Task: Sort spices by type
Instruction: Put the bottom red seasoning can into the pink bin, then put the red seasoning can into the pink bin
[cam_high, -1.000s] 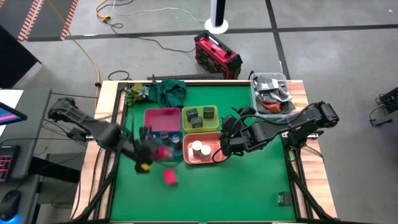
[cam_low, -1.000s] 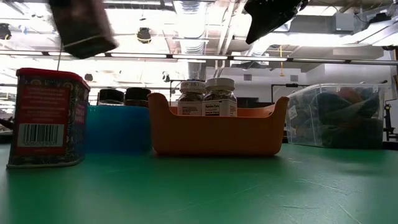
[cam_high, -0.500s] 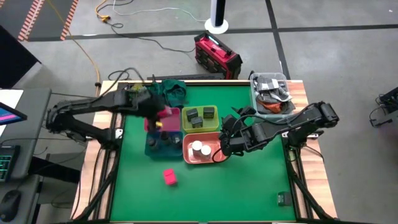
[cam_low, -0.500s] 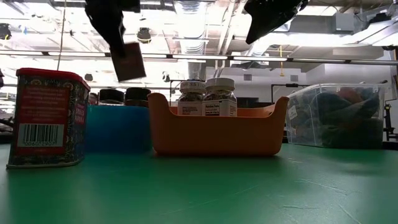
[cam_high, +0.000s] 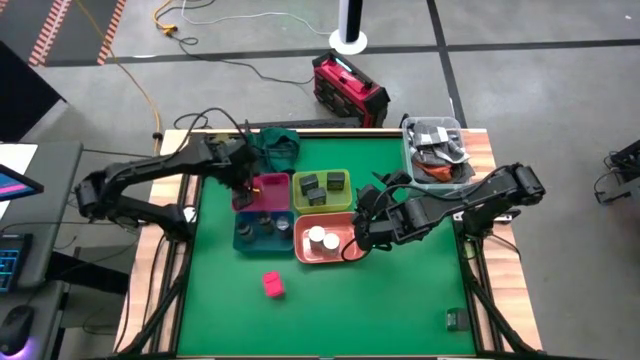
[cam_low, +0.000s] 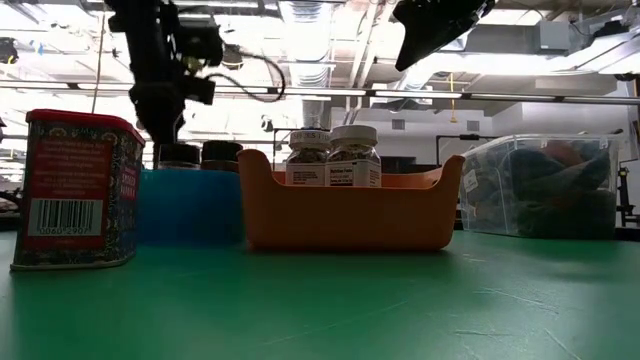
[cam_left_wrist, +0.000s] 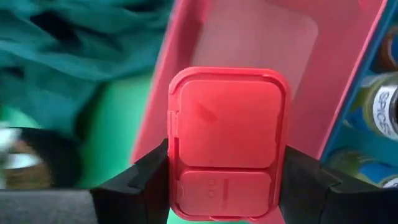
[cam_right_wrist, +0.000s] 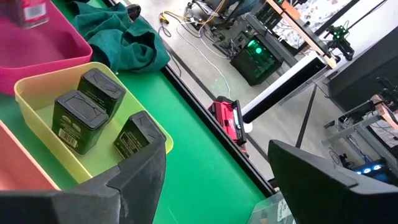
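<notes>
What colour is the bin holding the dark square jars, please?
Yellow bin; its jars show best in the right wrist view.

From above I get even, bright light on the green table (cam_high: 400, 290), with only soft shadows under the arms. At table height the ceiling lamps (cam_low: 310, 20) glare and leave the arms as dark silhouettes. My left wrist view is partly soft: the pink packet (cam_left_wrist: 227, 140) is fairly sharp, but the green cloth (cam_left_wrist: 74, 50) behind it is smeared.

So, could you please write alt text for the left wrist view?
The left gripper holds a bright pink square packet between its dark fingers, above the pink bin. A teal cloth lies beside the bin.
</notes>
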